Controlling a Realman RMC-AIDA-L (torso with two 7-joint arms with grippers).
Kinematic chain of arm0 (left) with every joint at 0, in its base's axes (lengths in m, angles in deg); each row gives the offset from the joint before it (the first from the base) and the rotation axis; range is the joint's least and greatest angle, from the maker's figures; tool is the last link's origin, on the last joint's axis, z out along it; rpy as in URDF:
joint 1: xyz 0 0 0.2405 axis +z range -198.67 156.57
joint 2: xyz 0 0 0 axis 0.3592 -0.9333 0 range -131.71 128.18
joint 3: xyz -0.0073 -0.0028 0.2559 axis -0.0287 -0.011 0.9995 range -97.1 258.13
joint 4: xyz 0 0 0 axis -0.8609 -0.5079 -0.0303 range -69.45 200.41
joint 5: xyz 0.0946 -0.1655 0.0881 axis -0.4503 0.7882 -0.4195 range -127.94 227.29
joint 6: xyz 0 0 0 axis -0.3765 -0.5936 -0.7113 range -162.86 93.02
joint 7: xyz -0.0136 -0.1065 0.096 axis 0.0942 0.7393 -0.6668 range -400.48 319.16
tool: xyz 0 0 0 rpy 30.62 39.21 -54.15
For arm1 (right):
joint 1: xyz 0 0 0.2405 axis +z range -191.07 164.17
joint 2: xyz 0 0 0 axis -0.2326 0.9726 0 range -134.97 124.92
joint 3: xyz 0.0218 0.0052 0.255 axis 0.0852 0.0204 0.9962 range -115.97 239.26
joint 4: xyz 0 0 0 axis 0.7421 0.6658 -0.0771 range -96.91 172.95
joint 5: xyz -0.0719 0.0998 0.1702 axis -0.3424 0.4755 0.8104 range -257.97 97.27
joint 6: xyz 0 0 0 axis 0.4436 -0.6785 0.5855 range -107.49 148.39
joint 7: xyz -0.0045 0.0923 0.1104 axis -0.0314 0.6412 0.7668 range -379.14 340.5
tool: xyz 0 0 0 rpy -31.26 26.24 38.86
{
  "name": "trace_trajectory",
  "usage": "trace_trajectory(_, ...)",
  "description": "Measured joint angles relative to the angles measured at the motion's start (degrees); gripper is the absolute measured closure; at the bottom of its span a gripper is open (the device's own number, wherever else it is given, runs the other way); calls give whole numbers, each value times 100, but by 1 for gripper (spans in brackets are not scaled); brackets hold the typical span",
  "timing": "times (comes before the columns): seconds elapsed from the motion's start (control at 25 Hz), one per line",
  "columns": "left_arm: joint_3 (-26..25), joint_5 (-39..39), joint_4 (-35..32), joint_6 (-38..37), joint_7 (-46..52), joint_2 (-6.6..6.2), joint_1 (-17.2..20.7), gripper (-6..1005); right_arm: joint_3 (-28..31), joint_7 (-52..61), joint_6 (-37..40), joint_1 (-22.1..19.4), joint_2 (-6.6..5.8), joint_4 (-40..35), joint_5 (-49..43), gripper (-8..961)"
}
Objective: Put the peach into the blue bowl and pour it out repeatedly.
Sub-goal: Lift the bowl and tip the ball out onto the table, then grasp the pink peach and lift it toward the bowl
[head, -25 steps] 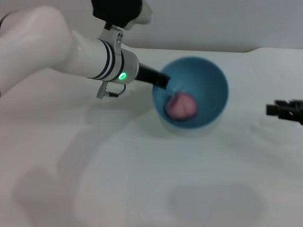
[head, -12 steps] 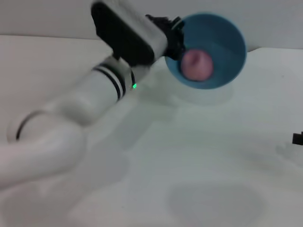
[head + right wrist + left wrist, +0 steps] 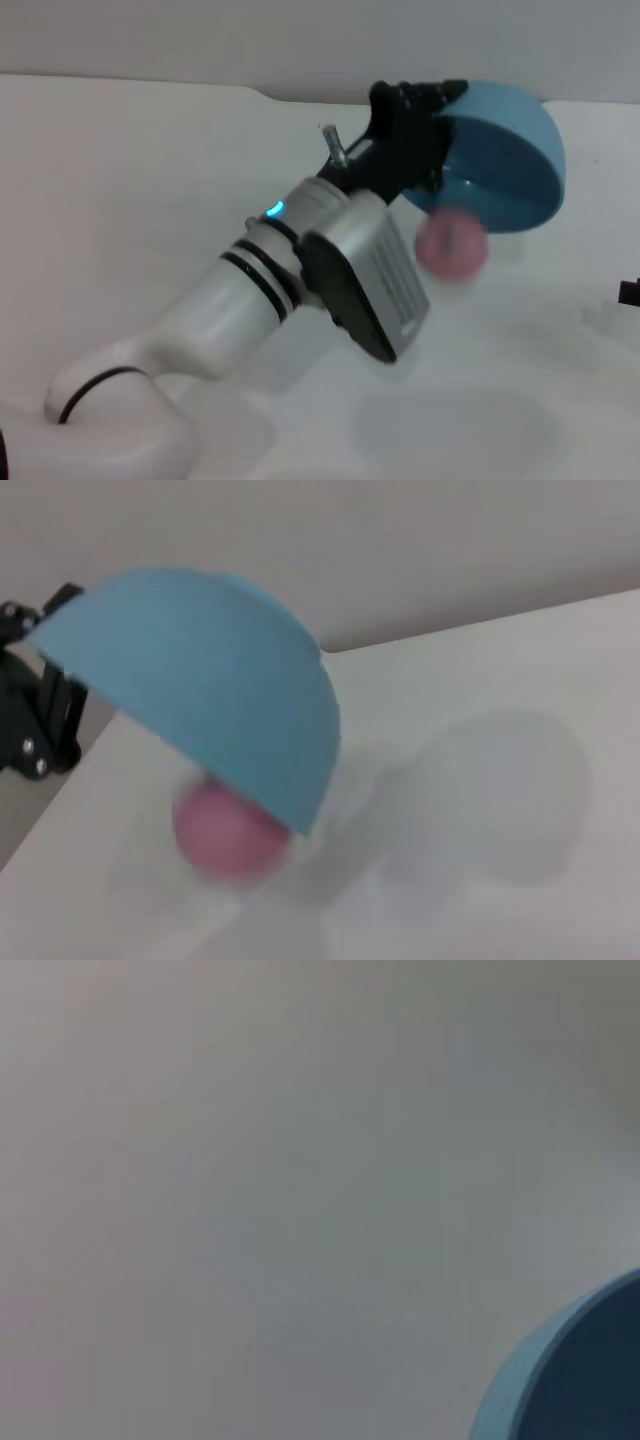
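Note:
My left gripper (image 3: 437,135) is shut on the rim of the blue bowl (image 3: 512,160) and holds it lifted and tipped over, opening facing down toward the table. The pink peach (image 3: 452,246) is just below the bowl's lower edge, blurred and outside the bowl. In the right wrist view the overturned blue bowl (image 3: 215,695) hangs above the peach (image 3: 226,830), with the left gripper (image 3: 40,720) dark at the bowl's far rim. The left wrist view shows only a piece of the blue bowl (image 3: 575,1380). A dark sliver of my right gripper (image 3: 631,292) sits at the far right edge.
The white table (image 3: 150,180) stretches all around, ending at a pale back wall (image 3: 200,40). My left arm (image 3: 300,290) crosses the middle of the table diagonally toward the bowl.
The left arm has swung the bowl to the right and turned it from tilted to upside down. The peach, inside the bowl before, has dropped out below its rim.

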Motion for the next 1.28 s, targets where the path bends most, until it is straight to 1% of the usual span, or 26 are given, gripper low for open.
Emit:
trace_trajectory(0.12,304,280,83,180,-610,2,-33,1001,-25,0,1,4,-6,-1,8,517)
trace_trajectory(0.2,379,386,135,219,-726,2,-55,1001,-38,0,1,4,-6,-1,9,517)
trace_trajectory(0.36,360,800,149,213,-656,1,-112,1000,-51,-6,1,13,1,2,33,517)
trace_trajectory(0.52,184,1441,97,107,-245,2,-231,1000,-157,-32,22,82,8,46,49,516)
trace_trajectory(0.68,-467,1877,-45,-720,118,-4,-318,1001,-634,-40,25,190,1,102,56,516)
trace_trajectory(0.72,-710,1975,-86,-1065,234,-12,-331,1001,-780,-39,19,223,1,105,57,516)
trace_trajectory(0.8,-999,2086,-140,-1441,375,-24,-348,1001,-1035,-37,-10,279,3,119,59,516)
trace_trajectory(0.92,-1470,2199,-272,-1983,526,-41,-338,1001,-1266,-21,-24,366,6,144,59,516)
trace_trajectory(1.0,-1969,2300,-427,-2596,545,-48,-305,1000,-1416,-17,1,417,7,144,59,516)
trace_trajectory(1.08,-2662,2546,-571,-3604,546,-53,-302,1000,-1581,-15,22,445,8,119,59,516)
trace_trajectory(1.12,-2900,2632,-597,-3990,548,-57,-311,1000,-1702,-15,27,456,9,105,59,516)
trace_trajectory(1.16,-3323,2755,-611,-4592,577,-64,-351,1000,-1795,-14,34,468,9,98,59,516)
trace_trajectory(1.2,-3323,2755,-611,-4592,577,-64,-351,1000,-1921,-13,53,487,10,92,59,516)
trace_trajectory(1.24,-4149,2861,-577,-5733,758,-82,-476,1000,-2066,-13,83,517,10,91,59,516)
trace_trajectory(1.28,-4427,2829,-526,-6148,910,-97,-541,1000,-2202,-11,121,551,11,94,59,516)
